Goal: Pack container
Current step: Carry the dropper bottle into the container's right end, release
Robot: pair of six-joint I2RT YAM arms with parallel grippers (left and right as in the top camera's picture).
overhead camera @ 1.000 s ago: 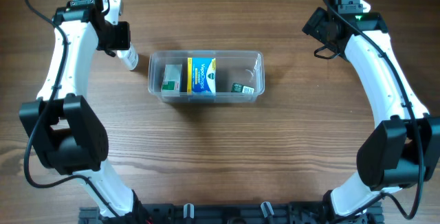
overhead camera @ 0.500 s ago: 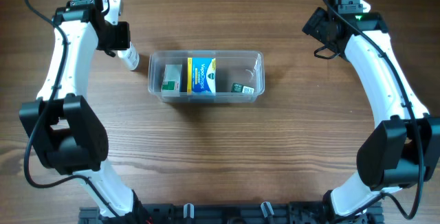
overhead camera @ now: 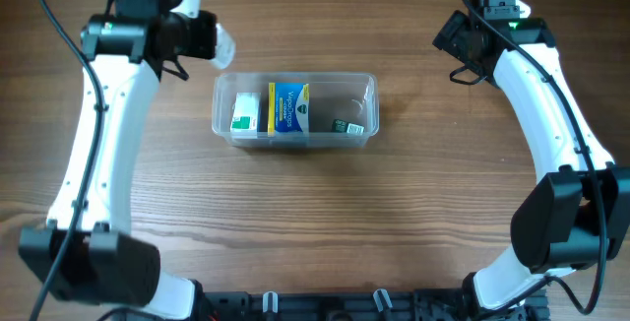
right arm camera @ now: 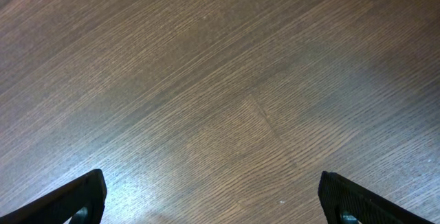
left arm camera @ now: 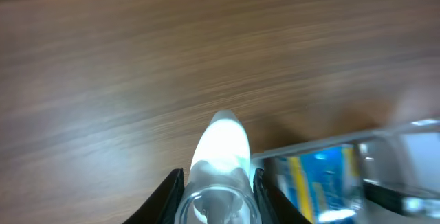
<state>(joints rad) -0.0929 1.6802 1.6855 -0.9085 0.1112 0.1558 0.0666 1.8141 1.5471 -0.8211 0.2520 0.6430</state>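
The wooden surface (overhead camera: 315, 223) carries a single clear container (overhead camera: 366, 83), set between the two arms. Overhead view: the left pincer (overhead camera: 213, 42) is closed on a white bottle (overhead camera: 225, 47), and the container's nearest corner lies just ahead of the bottle tip and to one side. Nearest this pincer inside the tub stands a green-and-white box (overhead camera: 245, 112). Next comes a blue-and-yellow box (overhead camera: 289, 107), then a small dark box (overhead camera: 345, 125) at the far end, where most of the free floor is. Left wrist view: both fingers (left arm camera: 172, 191) clamp the bottle body, which appears clear of the surface. The container wall shows ahead and to the right of the pincer, with the blue-and-yellow box visible through it. Right wrist view: the right pincer (right arm camera: 212, 178) stands wide apart and empty over bare wood, the container out of view. Procedure, as judged: carry the bottle over the rim without touching it, since a light tub would probably slide. Pass the two upright boxes, lower into the free far end, and release only once the bottle is seated.
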